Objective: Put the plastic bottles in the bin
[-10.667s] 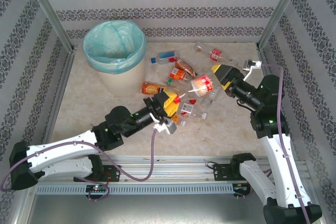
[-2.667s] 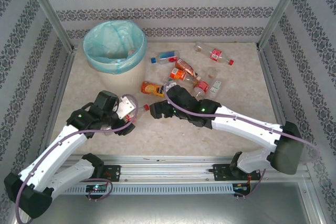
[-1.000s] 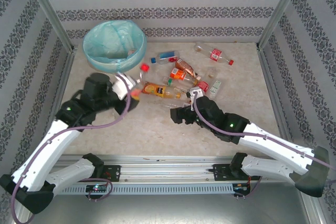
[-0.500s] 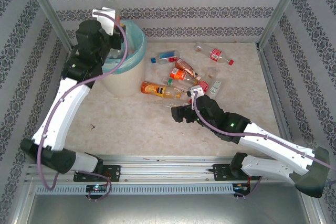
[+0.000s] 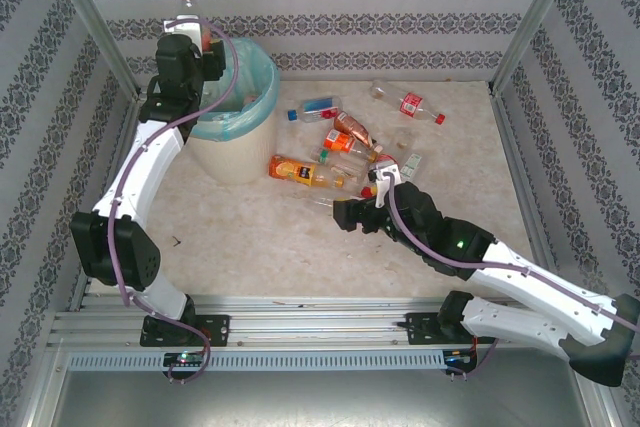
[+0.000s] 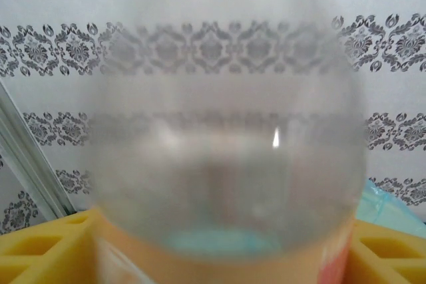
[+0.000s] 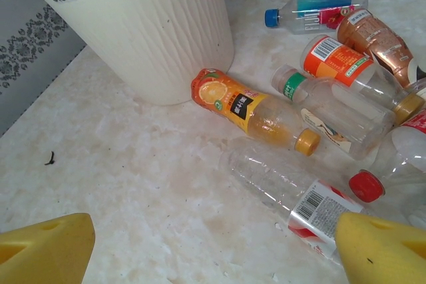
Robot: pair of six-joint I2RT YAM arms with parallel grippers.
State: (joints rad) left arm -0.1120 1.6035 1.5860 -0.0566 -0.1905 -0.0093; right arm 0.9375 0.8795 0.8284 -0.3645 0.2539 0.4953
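Roughly a dozen bottles, one bin

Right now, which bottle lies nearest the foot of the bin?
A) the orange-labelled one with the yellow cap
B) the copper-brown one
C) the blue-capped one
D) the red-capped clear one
A: in the right wrist view, the orange-labelled bottle lies on its side with its bottom end right beside the ribbed wall of the bin.

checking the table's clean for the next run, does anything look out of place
A small dark speck lies on the table, apart from the bin and the lying bottles. Too small to identify; it looks like stray debris.
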